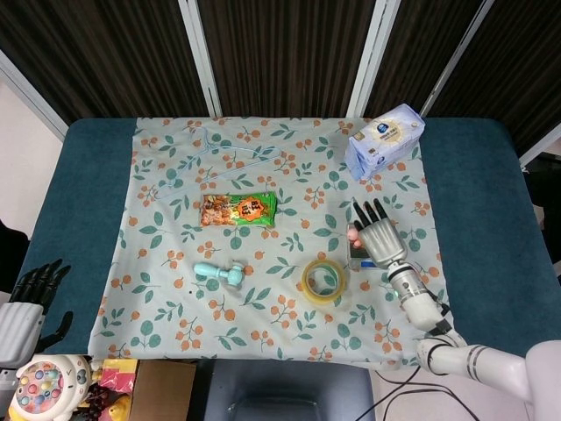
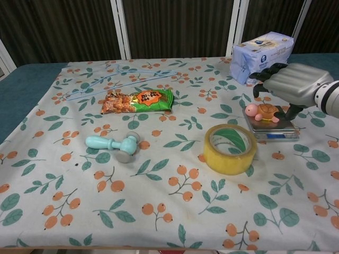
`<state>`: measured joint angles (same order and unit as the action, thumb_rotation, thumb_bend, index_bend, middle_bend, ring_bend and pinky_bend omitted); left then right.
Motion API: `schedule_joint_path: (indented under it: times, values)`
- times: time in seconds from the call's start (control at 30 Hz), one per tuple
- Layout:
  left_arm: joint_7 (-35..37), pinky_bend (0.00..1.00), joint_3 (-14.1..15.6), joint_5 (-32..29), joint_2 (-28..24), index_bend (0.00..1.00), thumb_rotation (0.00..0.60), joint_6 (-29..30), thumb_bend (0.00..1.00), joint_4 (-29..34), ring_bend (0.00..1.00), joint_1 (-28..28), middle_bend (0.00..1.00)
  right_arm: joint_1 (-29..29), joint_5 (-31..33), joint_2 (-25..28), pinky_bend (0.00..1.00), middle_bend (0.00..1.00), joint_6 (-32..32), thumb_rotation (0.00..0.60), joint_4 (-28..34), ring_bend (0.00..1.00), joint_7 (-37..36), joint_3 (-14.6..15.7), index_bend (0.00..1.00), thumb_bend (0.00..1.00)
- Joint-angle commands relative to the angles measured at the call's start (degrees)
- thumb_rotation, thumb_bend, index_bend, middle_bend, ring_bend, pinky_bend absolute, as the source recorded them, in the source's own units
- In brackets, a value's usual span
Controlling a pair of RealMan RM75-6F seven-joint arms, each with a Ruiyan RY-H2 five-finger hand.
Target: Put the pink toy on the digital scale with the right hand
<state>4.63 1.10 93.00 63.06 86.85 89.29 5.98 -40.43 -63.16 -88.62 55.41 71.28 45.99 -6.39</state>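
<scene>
At the far left edge of the worktop (image 1: 88, 175), low in the head view, our left robot hand (image 1: 26, 303) hangs off the cloth with fingers spread, holding nothing and well apart from everything that matters here. Moving right we pass the blue hanger (image 2: 114, 76), the snack packet (image 2: 139, 100), the teal toy (image 2: 113, 145) and the tape roll (image 2: 229, 148), none of them in play. Just beyond the roll is the digital scale (image 2: 275, 128), and the pink toy (image 2: 261, 112) sits on its left far part, head pointing left, long axis running roughly left to right. Our right robot hand (image 2: 290, 84) hovers directly over and slightly right of the toy, fingers curved downward around it. Whether they touch it we cannot tell; in the chest view they look loosened. We judge the placement essentially made, so the coming move is a straight lift upward and back to the right, clear of the toy.
</scene>
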Motion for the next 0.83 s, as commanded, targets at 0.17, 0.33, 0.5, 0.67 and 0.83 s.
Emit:
schedule_joint_path:
  times: [0.17,0.33,0.5,0.67,0.83]
  values:
    - [0.19,0.10,-0.05,0.57,0.04,0.00,0.600,1.04,0.45,-0.20,0.01,-0.32,0.01,8.05,-5.33,7.12,0.00,0.00,12.32,0.600,10.32,0.00,-13.17,0.11,0.23,0.44]
    - [-1.12,0.10,-0.38,0.76,0.55,0.00,0.600,2.01,0.46,-0.68,0.01,-0.60,0.01,19.47,-12.37,15.77,0.00,0.00,26.32,0.600,20.39,0.00,-23.86,4.90,0.03,0.30]
    - [-3.02,0.10,-0.50,1.52,1.48,0.00,0.600,3.01,0.46,-0.69,0.01,-0.82,0.01,28.87,-17.93,18.99,0.00,0.00,36.55,0.600,22.30,0.00,-30.92,9.77,0.00,0.23]
    - [-5.43,0.10,-0.22,2.48,2.59,0.00,0.600,2.71,0.46,-0.71,0.01,-0.57,0.01,31.40,-23.56,19.99,0.00,0.00,40.16,0.600,21.37,0.00,-34.57,10.66,0.00,0.23]
    - [-6.06,0.10,-0.66,1.80,3.20,0.00,0.600,1.70,0.46,-0.83,0.01,0.00,0.01,32.40,-23.75,20.61,0.00,0.00,39.46,0.600,19.90,0.00,-37.24,10.02,0.00,0.23]
